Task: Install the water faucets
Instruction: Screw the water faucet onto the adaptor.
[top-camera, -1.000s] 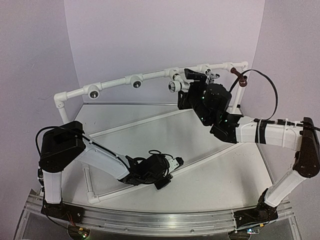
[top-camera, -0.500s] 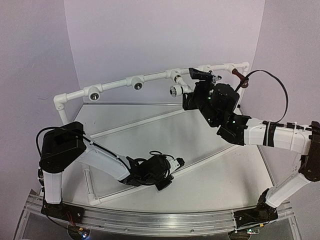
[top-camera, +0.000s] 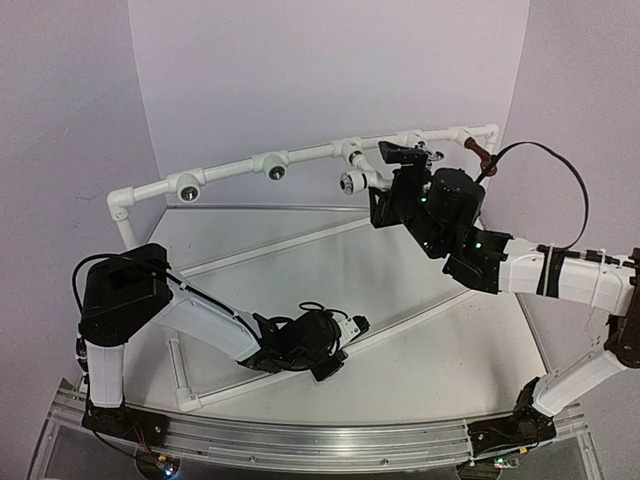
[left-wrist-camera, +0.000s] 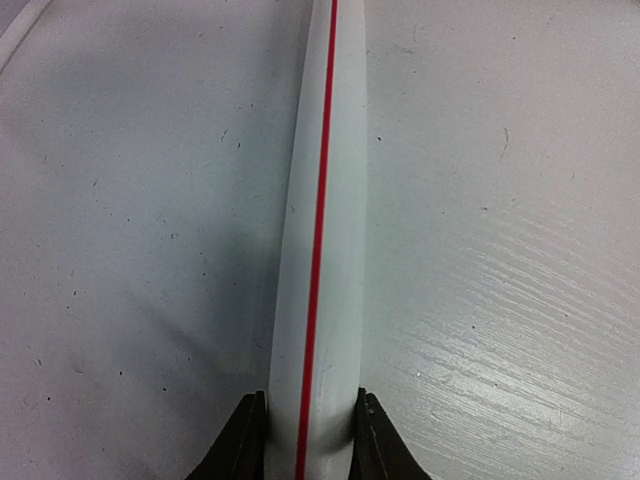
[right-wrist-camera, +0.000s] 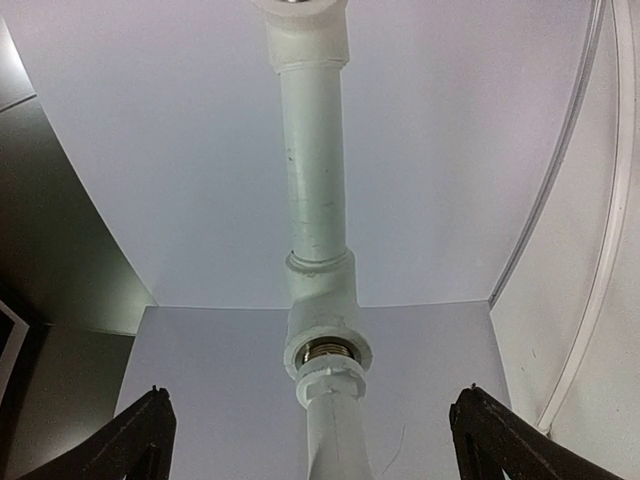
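White faucet (right-wrist-camera: 335, 440) sits in pipe frame (right-wrist-camera: 313, 180), facing wide-open right gripper (right-wrist-camera: 313, 400).

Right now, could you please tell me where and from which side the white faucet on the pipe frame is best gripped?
I'd take the white faucet by its short body, just behind the grey tip, coming from the near side of the pipe frame. It juts out towards the arms, so both flanks look free there; the open right hand is closest.
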